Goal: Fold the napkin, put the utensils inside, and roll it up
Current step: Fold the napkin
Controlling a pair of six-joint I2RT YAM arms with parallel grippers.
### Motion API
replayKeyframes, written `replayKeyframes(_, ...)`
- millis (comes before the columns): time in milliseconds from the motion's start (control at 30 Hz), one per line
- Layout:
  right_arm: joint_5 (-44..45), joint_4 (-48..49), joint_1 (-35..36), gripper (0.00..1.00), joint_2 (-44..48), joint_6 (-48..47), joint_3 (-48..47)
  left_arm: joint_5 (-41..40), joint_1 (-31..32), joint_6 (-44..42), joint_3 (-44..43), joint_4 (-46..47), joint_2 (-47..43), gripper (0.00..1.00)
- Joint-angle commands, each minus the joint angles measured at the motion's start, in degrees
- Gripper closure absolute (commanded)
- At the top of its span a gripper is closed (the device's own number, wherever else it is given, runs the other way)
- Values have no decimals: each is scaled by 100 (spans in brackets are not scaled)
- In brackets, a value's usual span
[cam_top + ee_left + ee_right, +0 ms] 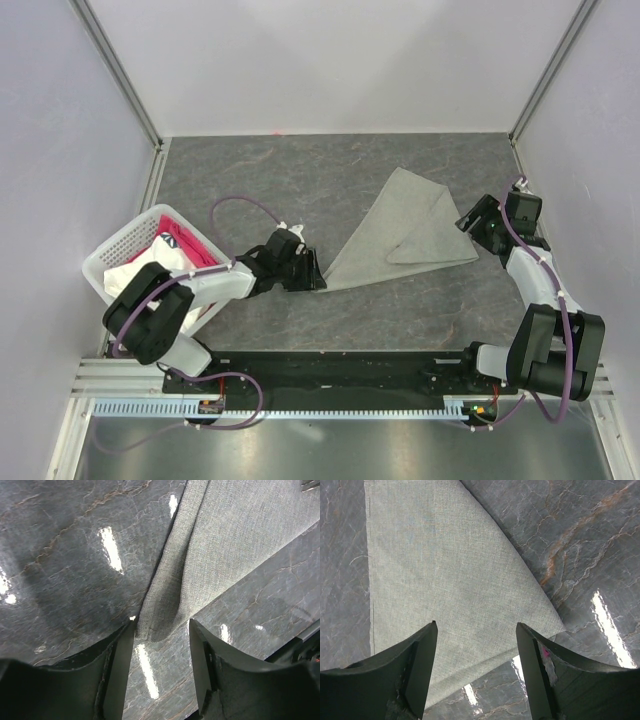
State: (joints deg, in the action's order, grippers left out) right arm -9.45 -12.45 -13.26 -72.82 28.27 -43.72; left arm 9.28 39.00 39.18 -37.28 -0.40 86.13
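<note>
The grey-green napkin lies folded over itself in a rough triangle on the dark marbled table. My left gripper sits low at its near-left corner. In the left wrist view the jaws stand open, and the napkin's narrow, creased corner reaches just between the fingertips, which do not press on it. My right gripper hovers at the napkin's right corner. It is open, with the napkin flat below it and nothing held. The utensils are out of view.
A white mesh basket stands at the left near the left arm, holding a pink cloth and a white cloth. White walls close in the table on three sides.
</note>
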Motion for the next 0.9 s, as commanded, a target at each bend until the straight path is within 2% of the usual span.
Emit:
replayKeyframes(0,-162,313,-10,27,4,126,-145,65,20,152,98,-30,115,46)
replayKeyframes(133,-197,374,-10,27,4,170,-128,48,20,169,150,-56,150,50)
replayKeyframes(233,-215,392,-2,27,4,170,-110,92,20,178,133,-65,290,56)
replayKeyframes(300,-215,392,-10,27,4,170,-110,92,20,178,124,-65,352,64)
replayKeyframes(600,-215,463,-10,27,-31,161,-5,179,20,20,-7,-144,466,78)
replayKeyframes(733,-197,489,-19,27,-22,144,22,346,20,-130,-95,-179,545,90)
replayKeyframes(767,-189,506,-10,27,-22,144,48,373,20,-147,-104,-162,563,96)
replayKeyframes(867,-197,524,-10,27,-31,135,66,443,20,-182,-139,-179,467,98)
